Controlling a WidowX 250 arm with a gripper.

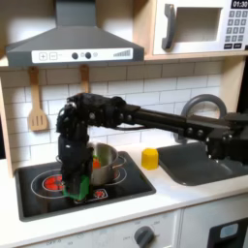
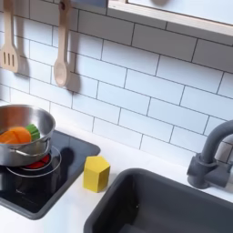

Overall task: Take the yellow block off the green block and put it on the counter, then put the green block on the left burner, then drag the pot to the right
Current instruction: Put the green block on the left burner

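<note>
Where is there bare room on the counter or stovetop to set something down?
Free: the white counter along the front edge below the stovetop, and the strip behind the yellow block up to the tiled wall. Crowded: the stovetop's left in the first exterior view, where the claw, green block and pot bunch together. The sink takes the rest.

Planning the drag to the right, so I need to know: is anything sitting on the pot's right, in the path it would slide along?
Yes. In the second exterior view the yellow block stands on the counter right of the pot, apart from it; the sink lies beyond.
</note>
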